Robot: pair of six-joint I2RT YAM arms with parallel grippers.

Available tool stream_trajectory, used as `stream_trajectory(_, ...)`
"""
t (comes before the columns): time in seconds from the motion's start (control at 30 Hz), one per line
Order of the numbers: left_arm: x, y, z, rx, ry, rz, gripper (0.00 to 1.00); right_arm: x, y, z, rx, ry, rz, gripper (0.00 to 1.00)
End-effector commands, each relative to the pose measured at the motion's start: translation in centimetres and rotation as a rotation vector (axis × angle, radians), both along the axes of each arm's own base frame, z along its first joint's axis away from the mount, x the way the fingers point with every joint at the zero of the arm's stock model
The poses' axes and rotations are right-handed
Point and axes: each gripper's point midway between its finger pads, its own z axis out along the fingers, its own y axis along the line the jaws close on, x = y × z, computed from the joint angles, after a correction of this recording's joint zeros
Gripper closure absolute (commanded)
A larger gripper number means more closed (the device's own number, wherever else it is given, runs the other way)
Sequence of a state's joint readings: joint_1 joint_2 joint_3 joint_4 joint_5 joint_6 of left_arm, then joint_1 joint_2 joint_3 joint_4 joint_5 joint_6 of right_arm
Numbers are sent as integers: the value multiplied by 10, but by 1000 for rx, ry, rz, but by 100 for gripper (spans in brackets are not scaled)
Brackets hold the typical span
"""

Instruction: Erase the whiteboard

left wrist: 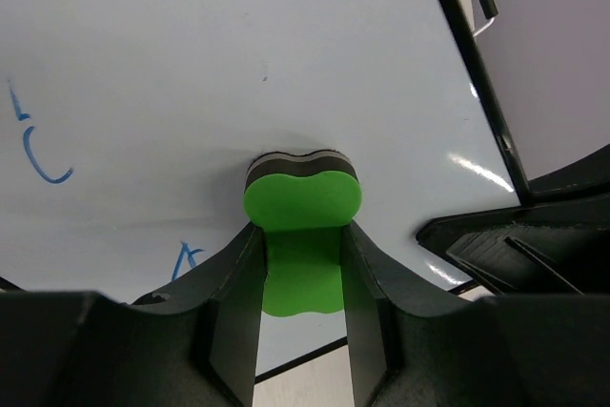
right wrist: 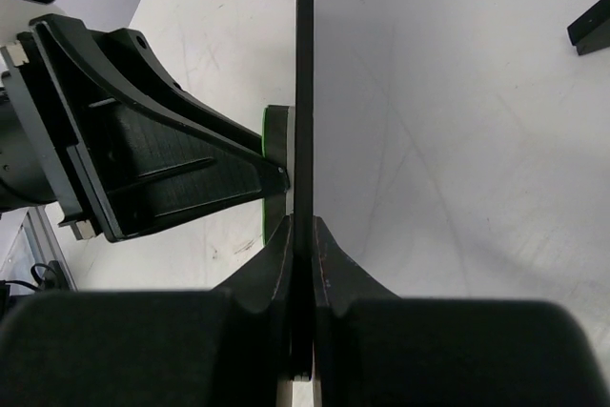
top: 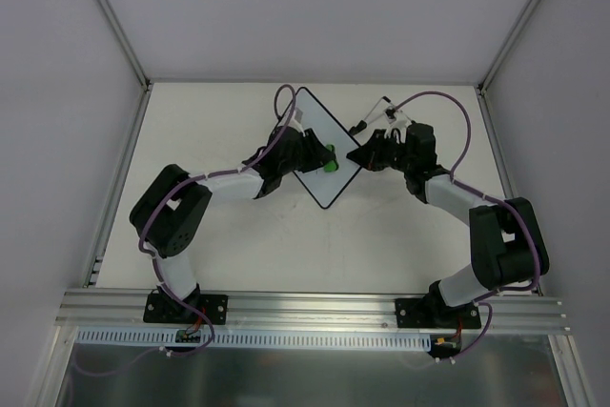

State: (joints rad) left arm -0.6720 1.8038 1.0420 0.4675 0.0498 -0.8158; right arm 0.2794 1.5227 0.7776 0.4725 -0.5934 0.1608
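Observation:
The whiteboard (top: 322,145) is held tilted at mid table, a white panel with a thin black rim. In the left wrist view its face (left wrist: 191,64) fills the frame and carries blue scribbles (left wrist: 43,154) at the left. My left gripper (left wrist: 300,235) is shut on the green eraser (left wrist: 302,202), whose dark felt side presses against the board. The eraser also shows in the top view (top: 329,158). My right gripper (right wrist: 303,231) is shut on the board's black edge (right wrist: 304,83), seen edge-on, at the board's right corner (top: 359,161).
A small black clip with a white cord (top: 386,113) lies on the table behind the right gripper. A black piece (right wrist: 591,30) sits at the far right of the right wrist view. The enclosure walls stand on three sides.

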Motion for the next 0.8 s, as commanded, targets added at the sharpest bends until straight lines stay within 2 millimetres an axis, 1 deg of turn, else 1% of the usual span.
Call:
stream_trajectory(0.0, -12, 19, -38, 30, 97, 21, 100, -55, 31, -19, -11, 38, 248, 100)
stream_trajectory(0.03, -12, 27, -46, 37, 117, 36, 100, -55, 31, -19, -13, 38, 247, 99)
stream_trajectory(0.2, -19, 39, -68, 69, 149, 46, 100, -56, 31, -20, -13, 40, 245, 100)
stream_trajectory(0.33, -26, 53, -87, 100, 184, 71, 100, -56, 30, -21, -14, 43, 244, 100)
stream_trajectory(0.43, -23, 68, -93, 96, 203, 110, 100, -57, 30, -22, -15, 44, 243, 100)
stream_trajectory(0.47, -22, 71, -93, 92, 206, 121, 100, -57, 29, -22, -14, 46, 242, 100)
stream_trajectory(0.5, -21, 79, -97, 94, 215, 140, 100, -57, 29, -23, -15, 46, 242, 100)
stream_trajectory(0.63, -12, 94, -95, 69, 220, 186, 100, -58, 29, -22, -14, 45, 244, 100)
stream_trajectory(0.77, 2, 95, -79, 50, 180, 189, 100, -59, 30, -20, -10, 44, 249, 100)
